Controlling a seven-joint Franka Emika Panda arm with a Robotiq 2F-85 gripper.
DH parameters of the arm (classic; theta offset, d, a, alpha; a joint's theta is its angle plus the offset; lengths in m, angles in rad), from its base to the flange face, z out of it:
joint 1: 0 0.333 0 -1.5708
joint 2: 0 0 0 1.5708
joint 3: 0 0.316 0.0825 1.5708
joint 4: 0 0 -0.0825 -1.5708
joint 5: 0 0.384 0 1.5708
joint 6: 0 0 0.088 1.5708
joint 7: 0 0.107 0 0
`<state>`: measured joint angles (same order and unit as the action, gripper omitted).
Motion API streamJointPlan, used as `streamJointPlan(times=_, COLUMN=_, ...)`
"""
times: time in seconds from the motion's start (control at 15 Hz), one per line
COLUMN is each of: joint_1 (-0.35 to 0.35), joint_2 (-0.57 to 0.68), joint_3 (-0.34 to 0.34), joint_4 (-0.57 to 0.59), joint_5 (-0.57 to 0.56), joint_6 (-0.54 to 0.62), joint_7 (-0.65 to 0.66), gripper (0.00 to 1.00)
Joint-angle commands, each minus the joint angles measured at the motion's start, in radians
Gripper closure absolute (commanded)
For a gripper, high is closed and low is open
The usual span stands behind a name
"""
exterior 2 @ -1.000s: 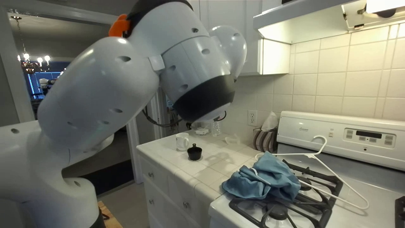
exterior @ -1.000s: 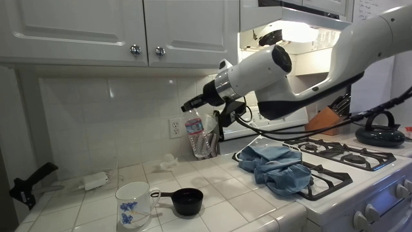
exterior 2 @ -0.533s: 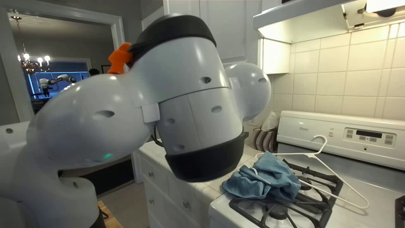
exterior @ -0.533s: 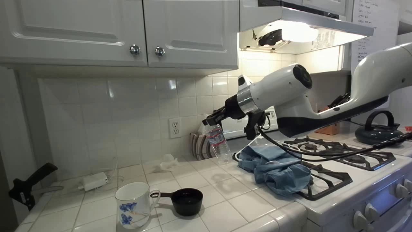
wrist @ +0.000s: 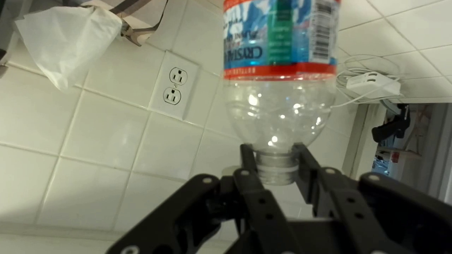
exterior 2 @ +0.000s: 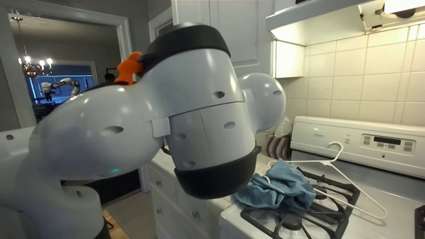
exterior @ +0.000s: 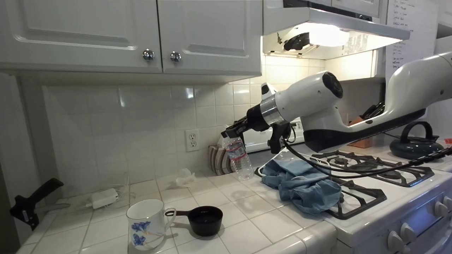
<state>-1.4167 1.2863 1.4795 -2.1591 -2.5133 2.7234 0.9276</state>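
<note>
- Plastic water bottle (exterior: 240, 158): we have it hanging tilted above the desk (exterior: 263, 220), near the striped tissue box (exterior: 218, 162).
- Our tool (wrist: 274, 157) pinches its neck; we should move slowly, lest it pivot.

A gas stove (exterior: 399, 197), with a range hood (exterior: 353, 22) above it and a kettle (exterior: 416, 149) and tiled desk (exterior: 261, 227) beside it, marks this as a kitchen.
</note>
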Motion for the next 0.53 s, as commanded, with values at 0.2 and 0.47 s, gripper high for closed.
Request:
streamJointPlan(times=0.2, joint_1=0.031, joint_2=0.132, joint_3=-0.026, joint_4=0.055, joint_5=0.012, joint_6=0.101, joint_7=-0.119, gripper=0.92)
streamJointPlan(times=0.47, joint_1=0.052, joint_2=0.201, joint_3=-0.071, joint_4=0.082, joint_5=0.035, joint_6=0.139, joint_7=-0.168, gripper=0.92)
